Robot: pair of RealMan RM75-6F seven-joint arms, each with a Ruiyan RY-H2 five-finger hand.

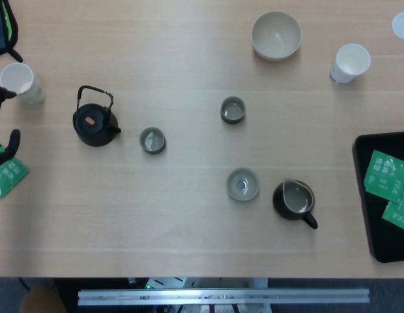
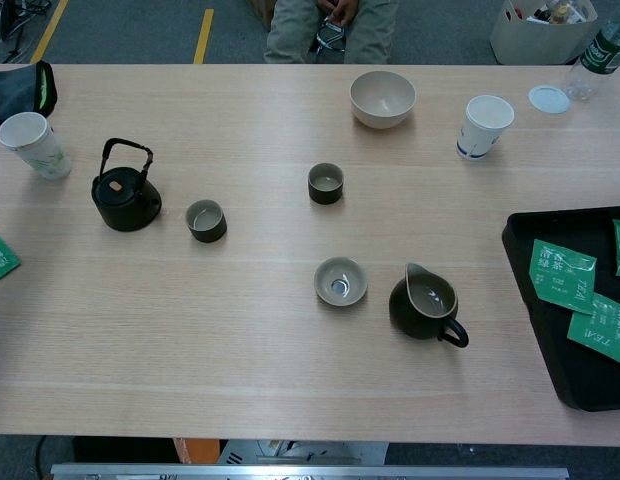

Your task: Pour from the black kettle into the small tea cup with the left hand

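The black kettle [image 1: 94, 124] [image 2: 125, 196] stands upright on the left of the table with its wire handle raised and nothing touching it. The small tea cup [image 1: 152, 140] [image 2: 206, 220] sits just right of its spout. Only two dark fingertips of my left hand [image 1: 12, 140] show at the left edge of the head view, well left of the kettle, spread apart and holding nothing. The chest view shows no hand. My right hand is in neither view.
A paper cup [image 1: 19, 81] [image 2: 32, 146] and a green packet [image 1: 6, 176] lie left of the kettle. A second dark cup [image 2: 326, 183], a shallow cup [image 2: 340, 281], a dark pitcher [image 2: 425, 305], a bowl [image 2: 382, 97], a white cup [image 2: 485, 125] and a black tray [image 2: 520, 228] are to the right.
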